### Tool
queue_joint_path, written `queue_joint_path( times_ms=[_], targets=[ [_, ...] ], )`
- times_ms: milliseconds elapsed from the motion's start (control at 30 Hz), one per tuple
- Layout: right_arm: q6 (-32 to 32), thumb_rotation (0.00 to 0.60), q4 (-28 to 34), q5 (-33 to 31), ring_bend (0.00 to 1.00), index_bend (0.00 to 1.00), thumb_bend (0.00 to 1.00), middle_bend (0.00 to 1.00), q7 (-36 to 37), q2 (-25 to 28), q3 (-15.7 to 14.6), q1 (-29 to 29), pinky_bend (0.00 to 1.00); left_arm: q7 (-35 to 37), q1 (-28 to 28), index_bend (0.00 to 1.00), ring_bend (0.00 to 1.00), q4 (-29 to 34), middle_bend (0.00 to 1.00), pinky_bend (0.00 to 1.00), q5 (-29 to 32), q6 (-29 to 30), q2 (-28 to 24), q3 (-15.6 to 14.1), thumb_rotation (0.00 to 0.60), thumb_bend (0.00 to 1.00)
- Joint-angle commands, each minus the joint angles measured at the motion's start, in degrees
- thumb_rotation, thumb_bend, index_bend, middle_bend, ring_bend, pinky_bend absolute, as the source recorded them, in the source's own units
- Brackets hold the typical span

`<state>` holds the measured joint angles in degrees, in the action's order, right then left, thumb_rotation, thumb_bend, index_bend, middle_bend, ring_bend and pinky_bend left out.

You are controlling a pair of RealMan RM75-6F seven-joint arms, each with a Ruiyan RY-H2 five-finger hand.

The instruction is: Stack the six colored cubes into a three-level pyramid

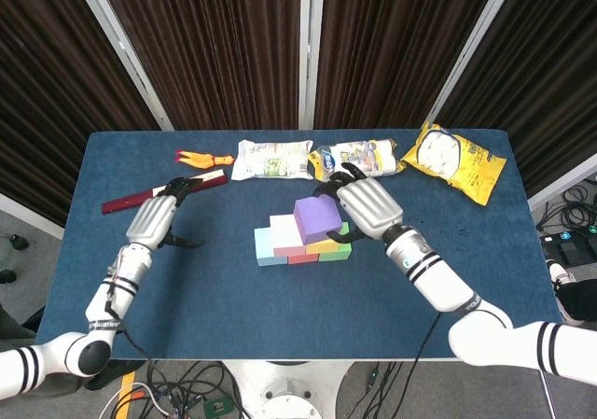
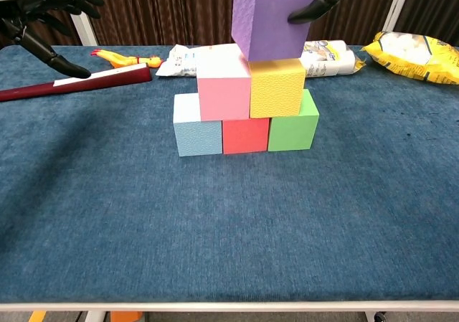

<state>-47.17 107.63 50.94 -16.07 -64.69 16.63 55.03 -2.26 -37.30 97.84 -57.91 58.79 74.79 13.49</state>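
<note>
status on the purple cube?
Right hand holds purple cube just over pink cube and yellow cube. Left hand idle, empty. Nothing blocking.

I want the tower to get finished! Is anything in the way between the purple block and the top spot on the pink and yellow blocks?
Nothing visible. The right hand holds the purple block just over the pink block and yellow block, and their tops look bare.
</note>
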Motion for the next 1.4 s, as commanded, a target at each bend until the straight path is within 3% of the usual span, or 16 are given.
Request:
queue_joint_path(
  times_ms=[33,467,1400],
  targets=[
    [-3.18,0.6,1.47,-5.29,0.15,0.32,0.2,0.44,-5.24,-2.22,-1.12,2.83,0.03,0.44,0.19,0.11,0.01,-0.1,0.11,0.18,-0.41,0.03,0.0,0.05,0.6,0.0],
    [-10.17,0.6,4.86,-12.59,0.15,0.32,0.2,0.44,-12.94,-4.32,-2.39,5.41,0.0,1.16,0.38,0.11,0.01,-0.33,0.11,0.18,-1.41,-0.24,-0.06,0.23,0.6,0.0],
    [-10.27,0.6,3.61,-14.89,0.15,0.32,0.2,0.44,-12.14,-5.8,-2.02,6.85,0.0,2.0,0.67,0.11,0.01,-1.45,0.1,0.18,-1.73,-0.86,0.41,0.33,0.6,0.0]
  ],
)
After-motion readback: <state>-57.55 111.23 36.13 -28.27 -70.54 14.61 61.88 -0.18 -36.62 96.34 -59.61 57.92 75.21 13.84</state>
